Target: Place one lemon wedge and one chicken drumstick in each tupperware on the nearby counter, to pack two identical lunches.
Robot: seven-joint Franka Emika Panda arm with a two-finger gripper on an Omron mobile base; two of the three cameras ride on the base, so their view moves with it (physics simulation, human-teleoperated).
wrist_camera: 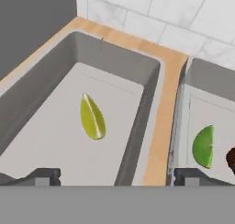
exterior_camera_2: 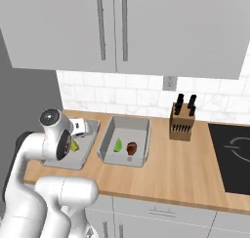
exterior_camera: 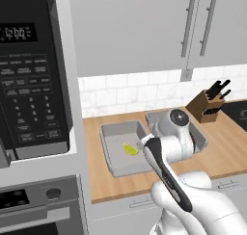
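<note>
Two light-grey tupperware boxes sit side by side on the wooden counter (exterior_camera_2: 185,168). In the left tupperware (wrist_camera: 142,103) a yellow-green lemon wedge (wrist_camera: 92,117) lies loose on the floor, also seen as the wedge (exterior_camera: 130,150) in the left base view. The right tupperware (exterior_camera_2: 108,139) holds a green lemon wedge (exterior_camera_2: 118,145) and a dark brown chicken drumstick (exterior_camera_2: 132,148). My gripper (wrist_camera: 117,176) hangs open just above the left box, near its right wall, with nothing between its fingertips (wrist_camera: 43,176).
A wooden knife block (exterior_camera_2: 182,122) with black handles stands at the back, right of the boxes. A black cooktop (exterior_camera_2: 234,159) lies at the far right. A microwave (exterior_camera: 29,75) and oven column border the counter on the left. Wall cabinets hang overhead.
</note>
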